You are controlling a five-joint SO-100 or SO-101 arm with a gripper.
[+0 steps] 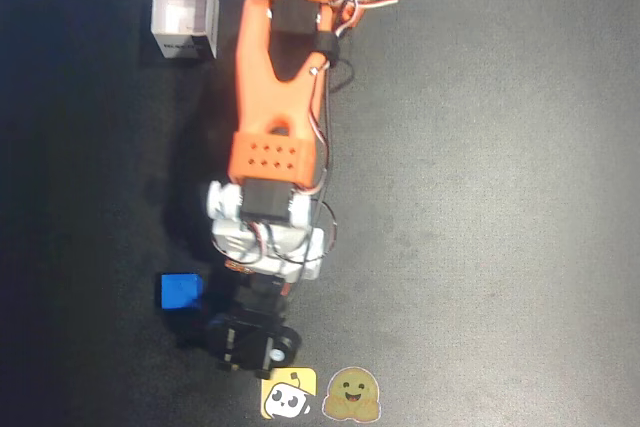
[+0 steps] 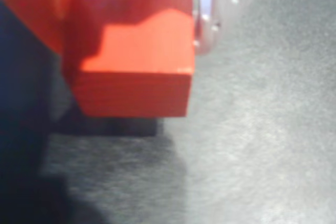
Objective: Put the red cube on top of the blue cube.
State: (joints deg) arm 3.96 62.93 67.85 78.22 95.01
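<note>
The red cube (image 2: 134,72) fills the upper left of the wrist view, held between an orange finger (image 2: 31,9) on its left and a pale finger (image 2: 210,19) on its right, a little above the dark mat with its shadow below. My gripper (image 2: 131,51) is shut on it. In the overhead view the blue cube (image 1: 180,291) lies on the mat just left of my gripper (image 1: 232,319); the red cube is hidden there under the wrist and camera. A dark blue blur at the left edge of the wrist view may be the blue cube.
A larger white open box (image 1: 185,15) stands at the back left. Two yellow stickers (image 1: 290,394) (image 1: 352,394) lie at the front edge below the gripper. The orange arm (image 1: 275,77) runs down the middle of the dark mat.
</note>
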